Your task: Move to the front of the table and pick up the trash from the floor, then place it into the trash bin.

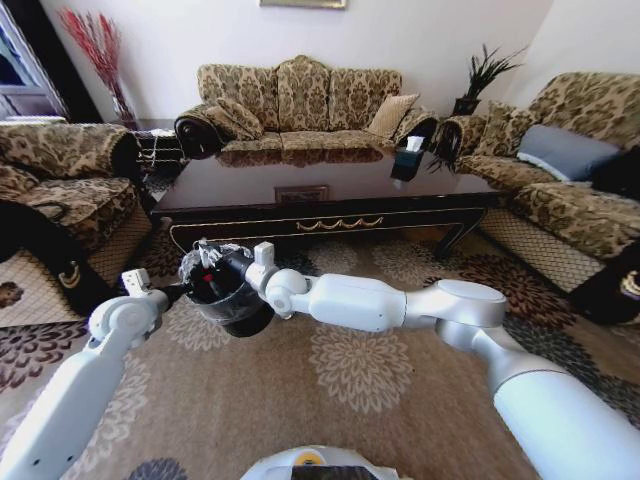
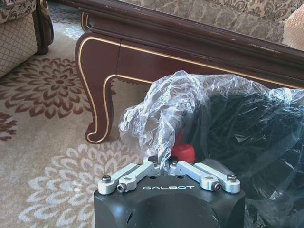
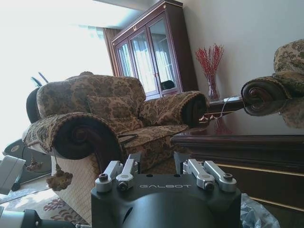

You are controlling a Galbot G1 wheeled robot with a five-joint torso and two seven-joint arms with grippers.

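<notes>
A: So how far along was it?

B: Well along, I'd judge. The robot stood on the beige-tan medallion-patterned carpet floor [image 1: 380, 400] in front of the long, glossy dark brown wooden table [image 1: 330, 185], and both arms had met at the small round black trash bin with the crinkled clear plastic liner [image 1: 235, 310], which the left hand held up off the carpet just before the table's front edge, near its left curved leg.

A: And the trash?

B: The left hand [image 2: 168, 164] was at the bin's rim, fingers nearly together, with the red cap of the clear plastic bottle [image 2: 183, 153] showing just past its tips under the liner. It gripped the bin, not the bottle. The bottle looked to be inside the bin.

A: The right hand?

B: The right hand [image 3: 159, 164] hovered over the bin, fingers a little apart, holding nothing.

A: What was left?

B: The bottle was already let go in the bin; I saw no other litter on the visible carpet.
</notes>
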